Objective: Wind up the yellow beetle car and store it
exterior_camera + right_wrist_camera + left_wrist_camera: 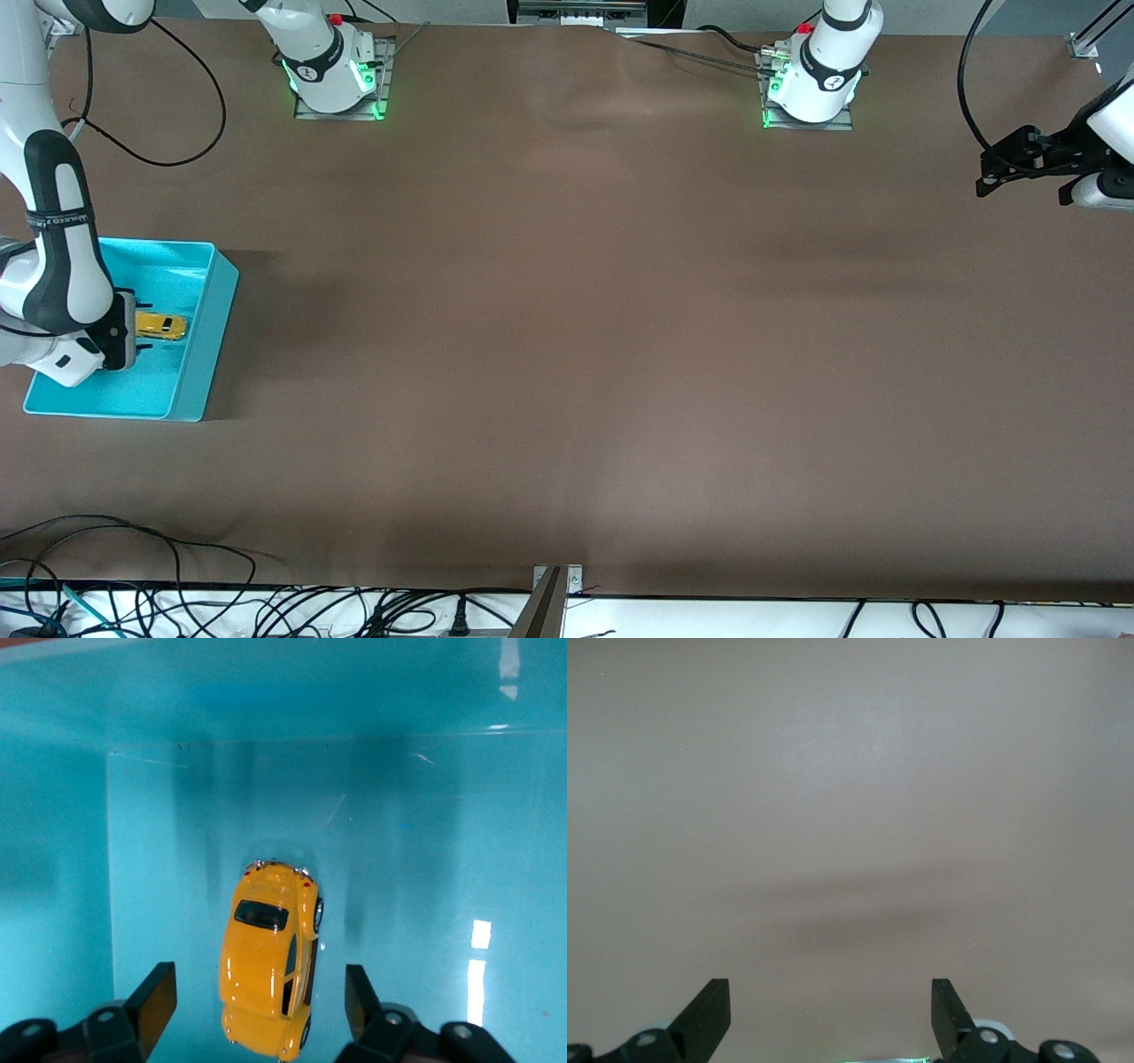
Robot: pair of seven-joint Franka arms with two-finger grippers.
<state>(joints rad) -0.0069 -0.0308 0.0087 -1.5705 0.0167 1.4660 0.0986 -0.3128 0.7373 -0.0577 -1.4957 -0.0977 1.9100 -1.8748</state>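
Yellow beetle car [161, 325]: lying on the floor of the turquoise bin, on its wheels, roof up; dark windows visible in the right wrist view [268, 967]; between the right gripper's fingers but touched by neither, a gap showing on each side.

Turquoise bin [205, 354]: open-topped, rectangular, standing on the table at the right arm's end; shiny inner floor and walls filling the right wrist view [425, 815]; nothing but the car seen inside.

Right gripper [139, 326]: lowered into the bin, straddling the car; fingers [156, 1003] spread apart, holding nothing; wrist and forearm covering part of the bin's interior in the front view.

Left gripper [1005, 168]: up in the air over the table's edge at the left arm's end, well apart from bin and car; waiting; fingers [709, 1017] spread wide in the left wrist view, nothing between them, only bare brown surface below.

Table [567, 354]: covered in plain brown material; soft shadow streak across it in the left wrist view.

Cables [177, 602]: black, tangled along the edge nearest the front camera; more looping near the right arm's base.
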